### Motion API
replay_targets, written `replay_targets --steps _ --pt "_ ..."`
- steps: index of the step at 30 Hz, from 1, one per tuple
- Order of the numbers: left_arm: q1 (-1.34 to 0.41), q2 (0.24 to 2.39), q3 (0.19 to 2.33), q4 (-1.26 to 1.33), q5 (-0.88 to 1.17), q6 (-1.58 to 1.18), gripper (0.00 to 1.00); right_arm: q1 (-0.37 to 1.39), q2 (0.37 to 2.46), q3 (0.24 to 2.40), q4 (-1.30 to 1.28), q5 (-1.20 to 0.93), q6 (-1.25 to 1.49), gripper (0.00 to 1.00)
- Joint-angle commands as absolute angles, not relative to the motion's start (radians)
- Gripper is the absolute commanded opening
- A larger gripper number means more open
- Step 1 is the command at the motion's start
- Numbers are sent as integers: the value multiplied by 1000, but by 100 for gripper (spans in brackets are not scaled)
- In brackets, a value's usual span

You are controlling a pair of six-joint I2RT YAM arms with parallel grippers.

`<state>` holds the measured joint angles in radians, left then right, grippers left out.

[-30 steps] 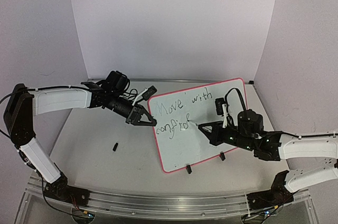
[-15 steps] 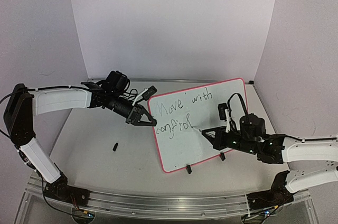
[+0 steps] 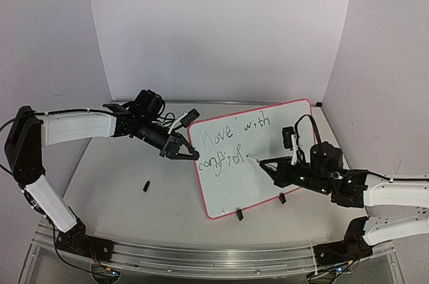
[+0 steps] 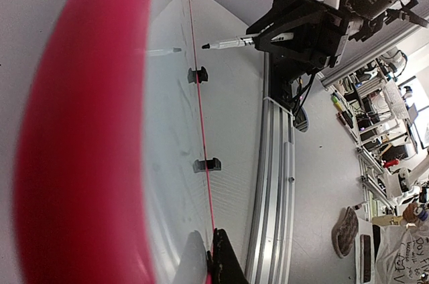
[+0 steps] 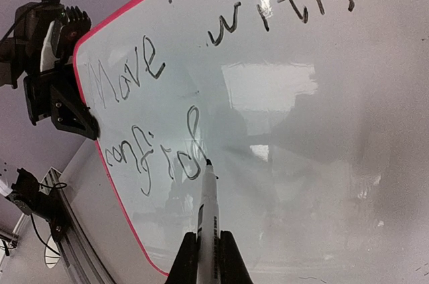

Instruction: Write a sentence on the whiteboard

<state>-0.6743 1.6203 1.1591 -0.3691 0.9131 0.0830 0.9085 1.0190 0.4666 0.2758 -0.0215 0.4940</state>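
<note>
Bench (image 3: 134,220): pale grey surface filling the lower middle of the overhead view.
Small black piece (image 3: 145,185): lies on the bench, lower left of centre; too small to tell what it is.
Rail (image 3: 201,254): silver metal strip along the bench's bottom edge.
Panels (image 3: 221,29): plain pale walls across the upper frame and down both sides.
Sheet (image 4: 402,257): handwritten paper in the lower right corner of the left wrist view, among blurred clutter.
</note>
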Motion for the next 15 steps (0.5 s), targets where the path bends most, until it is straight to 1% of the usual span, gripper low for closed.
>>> replay_targets --steps 1,6,15 --pt "-709 1632 1180 -431 904 166 0 910 1064 518 307 -1 460 0" --pt "-710 1633 1181 -432 904 167 0 909 1091 524 333 -1 453 0" --pt "-709 1632 1182 -432 905 167 0 910 1098 517 311 92 473 0"
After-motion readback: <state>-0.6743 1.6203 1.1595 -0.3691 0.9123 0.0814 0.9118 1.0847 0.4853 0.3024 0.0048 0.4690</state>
